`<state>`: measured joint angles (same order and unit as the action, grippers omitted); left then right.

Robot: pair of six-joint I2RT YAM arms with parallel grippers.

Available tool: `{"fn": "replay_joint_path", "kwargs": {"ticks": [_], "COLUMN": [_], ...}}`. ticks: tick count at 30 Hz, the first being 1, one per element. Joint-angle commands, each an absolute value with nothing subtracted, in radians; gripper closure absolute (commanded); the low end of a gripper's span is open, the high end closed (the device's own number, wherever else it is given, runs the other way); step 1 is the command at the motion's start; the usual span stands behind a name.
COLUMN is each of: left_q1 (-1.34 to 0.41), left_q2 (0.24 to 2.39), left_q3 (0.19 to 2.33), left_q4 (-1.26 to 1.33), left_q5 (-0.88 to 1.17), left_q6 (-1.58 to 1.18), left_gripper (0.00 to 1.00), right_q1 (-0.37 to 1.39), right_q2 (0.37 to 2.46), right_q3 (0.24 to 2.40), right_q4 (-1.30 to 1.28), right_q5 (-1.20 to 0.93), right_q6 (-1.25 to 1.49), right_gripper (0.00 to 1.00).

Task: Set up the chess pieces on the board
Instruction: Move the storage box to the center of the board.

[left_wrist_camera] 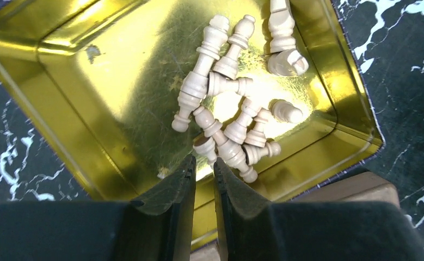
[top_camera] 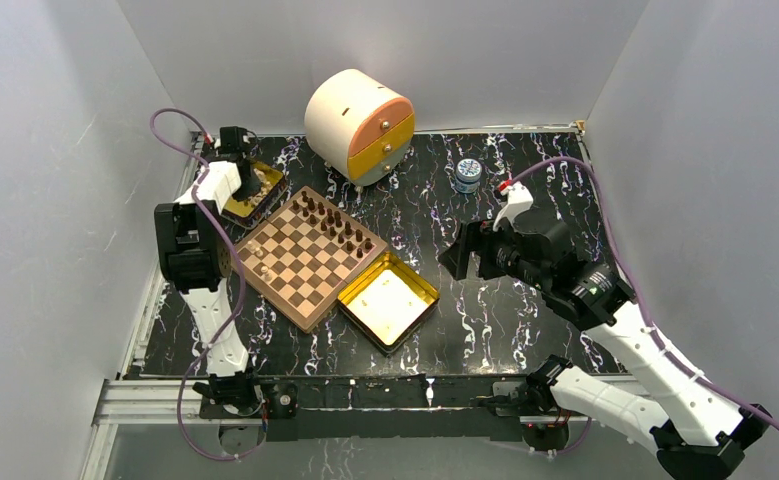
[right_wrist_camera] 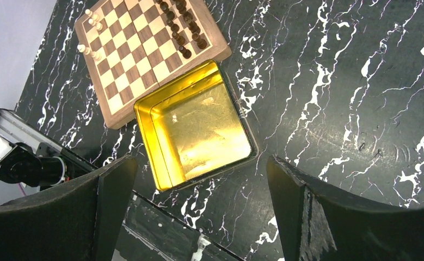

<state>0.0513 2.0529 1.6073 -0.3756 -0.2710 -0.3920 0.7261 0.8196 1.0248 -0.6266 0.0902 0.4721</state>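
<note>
nearest, to the right of the empty tin [right_wrist_camera: 198,125]: right gripper [right_wrist_camera: 196,163] spread to its widest, holding nothing. just beyond, hard by that tin's corner and perhaps touching it, the board [top_camera: 310,262], with dark pieces [top_camera: 335,222] ranked in two rows along its far-right side and only a few light pieces [right_wrist_camera: 90,22] standing on its near-left side. farthest, off the board's far-left side, a second tin [left_wrist_camera: 90,81] under the left gripper [left_wrist_camera: 203,162], narrowed to a slit, tips low beside the heap [left_wrist_camera: 231,125] of pale pieces lying crisscross on the gold floor; impossible to tell whether pinching the small one right at the tips. probably light, stiff and hard, being small turned wood, and prone to roll or skid on slick metal. best taken across the narrow waist rather than the rounded head, starting with a piece at the heap's edge.
</note>
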Motion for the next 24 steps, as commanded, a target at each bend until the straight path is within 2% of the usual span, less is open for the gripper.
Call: {"fn": "replay_joint_path", "kwargs": {"ticks": [1, 16, 24], "left_q1": [0.055, 0.057, 0.057], "left_q2": [2.064, 1.977, 1.96], "left_q3": [1.681, 1.507, 1.507], "left_q4": [-0.405, -0.375, -0.369], "left_q5": [-0.199, -0.095, -0.101], "left_q6": [-0.337, -0.318, -0.298], "left_gripper": [0.84, 0.84, 0.84], "right_q1": [0.722, 0.721, 0.722], "right_q2": [0.833, 0.851, 0.848], "right_q3": [1.065, 1.053, 1.048], "right_q4": [-0.562, -0.538, -0.54], "right_q5": [0.098, 0.108, 0.107], "right_q6": [0.464, 0.426, 0.428], "right_gripper": [0.02, 0.01, 0.01]}}
